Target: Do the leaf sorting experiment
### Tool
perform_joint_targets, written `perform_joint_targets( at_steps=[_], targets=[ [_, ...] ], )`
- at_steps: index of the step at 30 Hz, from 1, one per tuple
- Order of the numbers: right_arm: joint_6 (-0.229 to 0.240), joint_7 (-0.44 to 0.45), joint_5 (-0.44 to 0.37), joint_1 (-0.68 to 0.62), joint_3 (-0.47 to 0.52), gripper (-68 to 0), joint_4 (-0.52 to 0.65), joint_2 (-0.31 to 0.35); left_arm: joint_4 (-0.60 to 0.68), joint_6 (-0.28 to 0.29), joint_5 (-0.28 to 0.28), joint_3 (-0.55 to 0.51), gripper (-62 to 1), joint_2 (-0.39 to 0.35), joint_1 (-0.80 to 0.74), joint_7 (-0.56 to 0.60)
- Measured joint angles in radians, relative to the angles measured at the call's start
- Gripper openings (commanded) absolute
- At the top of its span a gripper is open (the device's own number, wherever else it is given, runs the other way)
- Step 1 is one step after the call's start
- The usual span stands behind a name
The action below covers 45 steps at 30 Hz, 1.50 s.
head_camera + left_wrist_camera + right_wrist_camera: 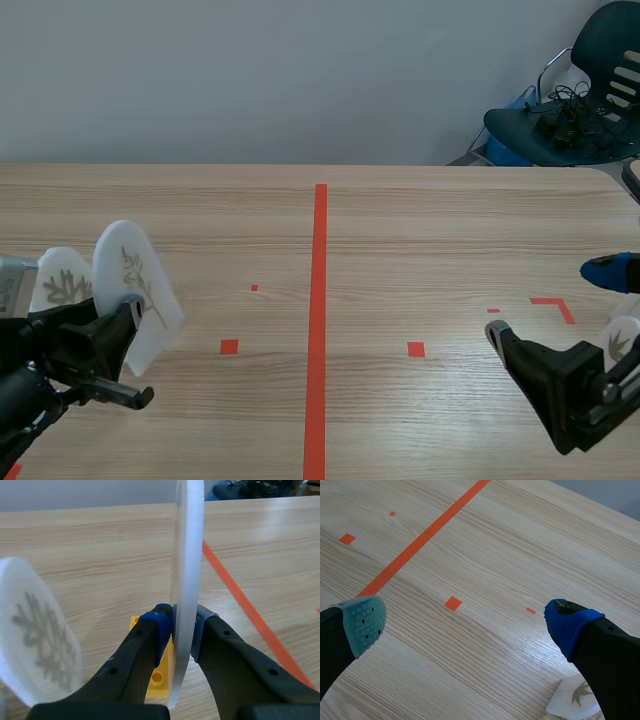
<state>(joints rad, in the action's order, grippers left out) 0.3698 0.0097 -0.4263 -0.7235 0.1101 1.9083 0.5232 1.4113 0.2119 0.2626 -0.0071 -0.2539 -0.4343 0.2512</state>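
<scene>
Left gripper (pixel 182 626) is clamped on a white leaf card (pixel 187 555), held upright over the yellow stand (pixel 159 676), with a second card (pixel 40 640) just beside it. Right gripper (pixel 466 622) is spread wide and empty, a third card (pixel 574 696) near its blue pad. Sorting looks under way: I see cards at both sides of the table.

No words, numbers or brands can be read anywhere. The only printed signs are leaf figures on three white cards. The raised card (pixel 135 295) bears a grey sprig. The left card (pixel 62 285), just beside it, bears a grey feathery leaf. The right card (pixel 575 697) bears a small brownish leaf with pointed lobes.
</scene>
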Motion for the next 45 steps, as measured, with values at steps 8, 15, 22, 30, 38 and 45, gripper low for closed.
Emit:
perform_joint_targets(
  at_steps=[8,15,22,30,38,45],
  targets=[
    [0.0,0.0,0.0,0.0,0.0,0.4,0.0,0.0,-0.196,-0.038,0.0,0.002,-55.2,0.029,0.107,0.006],
    [0.0,0.0,0.0,0.0,0.0,0.4,0.0,0.0,-0.264,-0.108,0.0,0.003,-55.2,0.055,0.161,0.039],
    [0.0,0.0,0.0,0.0,0.0,0.4,0.0,0.0,-0.279,-0.115,0.0,-0.027,-55.2,0.058,0.19,0.053],
    [0.0,0.0,0.0,0.0,0.0,0.4,0.0,0.0,-0.279,-0.123,0.0,-0.074,-55.2,0.057,0.196,0.053],
    [0.0,0.0,0.0,0.0,0.0,0.4,0.0,0.0,-0.279,-0.122,0.0,-0.074,-38.2,0.057,0.196,0.053],
    [0.0,0.0,0.0,0.0,0.0,0.4,0.0,0.0,-0.279,-0.112,0.0,-0.074,-32.2,0.057,0.196,0.053]
  ],
)
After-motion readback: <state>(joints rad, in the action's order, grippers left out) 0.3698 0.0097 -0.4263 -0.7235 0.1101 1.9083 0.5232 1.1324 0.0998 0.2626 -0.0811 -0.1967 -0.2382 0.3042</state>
